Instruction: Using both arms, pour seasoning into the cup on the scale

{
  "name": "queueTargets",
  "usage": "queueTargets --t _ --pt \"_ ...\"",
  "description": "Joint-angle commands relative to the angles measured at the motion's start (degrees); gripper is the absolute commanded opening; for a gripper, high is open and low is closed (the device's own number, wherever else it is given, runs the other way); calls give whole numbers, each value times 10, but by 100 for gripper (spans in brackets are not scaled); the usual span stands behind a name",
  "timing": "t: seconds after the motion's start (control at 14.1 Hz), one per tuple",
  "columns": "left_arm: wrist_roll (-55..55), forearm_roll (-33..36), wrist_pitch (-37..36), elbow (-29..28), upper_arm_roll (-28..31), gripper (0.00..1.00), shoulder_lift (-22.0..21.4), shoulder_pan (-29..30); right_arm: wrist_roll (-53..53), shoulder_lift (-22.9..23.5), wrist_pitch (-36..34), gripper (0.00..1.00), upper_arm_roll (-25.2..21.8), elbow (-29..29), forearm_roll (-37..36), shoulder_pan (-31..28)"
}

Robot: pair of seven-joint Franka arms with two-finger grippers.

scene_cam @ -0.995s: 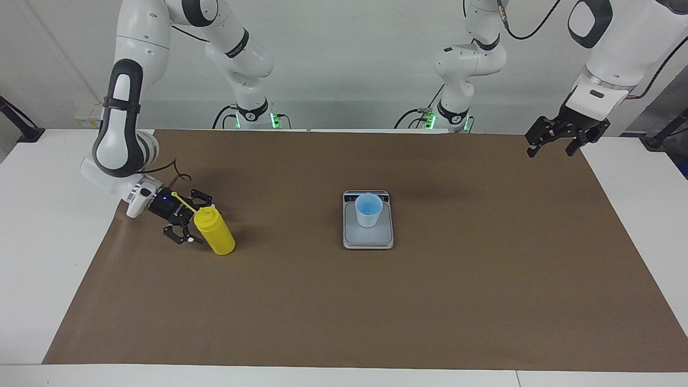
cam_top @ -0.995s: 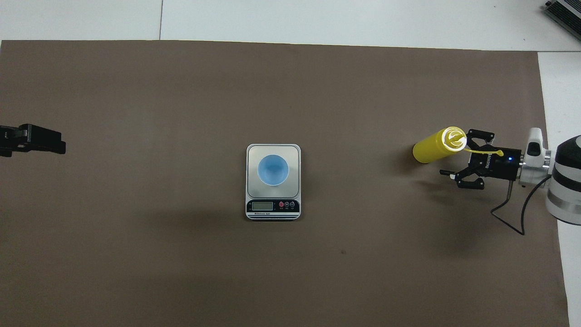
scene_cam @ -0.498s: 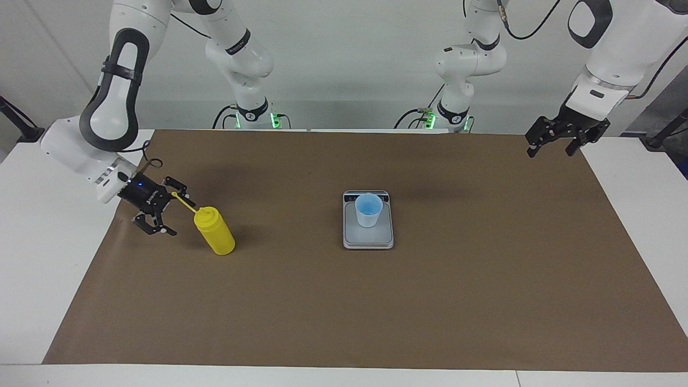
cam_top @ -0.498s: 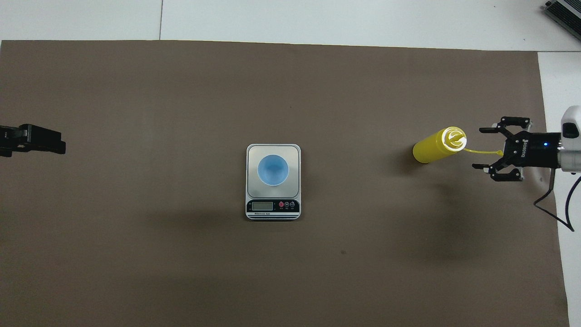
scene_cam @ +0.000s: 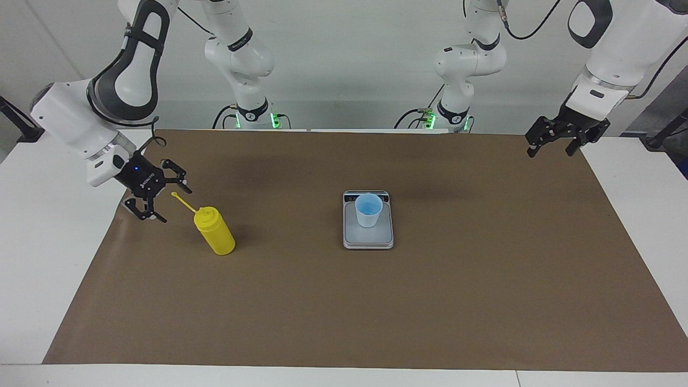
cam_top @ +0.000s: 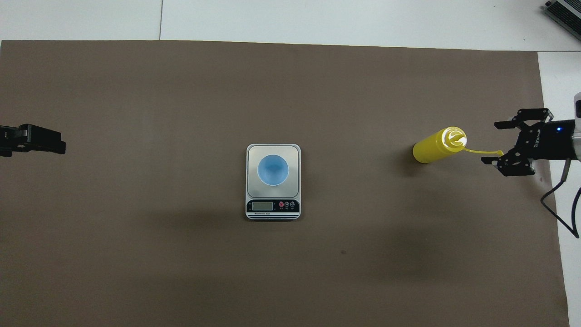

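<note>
My right gripper (scene_cam: 171,203) hangs with fingers spread over the brown mat (scene_cam: 457,301), just beside the upright yellow seasoning (scene_cam: 215,231), not touching it. A blue cup (scene_cam: 368,212) stands on the scale (scene_cam: 368,239) mid-table. My left gripper (scene_cam: 553,146) waits, fingers apart, above the mat's side edge.

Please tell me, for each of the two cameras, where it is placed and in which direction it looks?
Facing view: high across the table, facing the robots; both arms show in part, the open right gripper near the seasoning, the open left gripper raised.
Overhead view: above the table's middle, looking straight down; only the grippers show.
Shared: the cup on the scale, and the seasoning.
</note>
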Motion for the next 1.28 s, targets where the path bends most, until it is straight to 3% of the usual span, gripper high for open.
queueTargets --t 0.0,0.21,0.64,1.0,1.21 --pt "-6 10 6 -19 -1 100 -16 2 148 -37 -23 100 3 -4 -51 21" --pt "-7 10 6 -19 -1 100 -16 2 306 -58 -29 100 4 0 -93 56" --pt "-6 10 6 -19 -1 100 -16 2 680 -55 -81 100 7 77 -171 128" --pt "-6 10 6 -19 -1 100 -16 2 717 -48 -129 100 7 151 -299 181" --pt "-6 10 6 -19 -1 100 -16 2 803 -53 -165 100 7 158 -314 194"
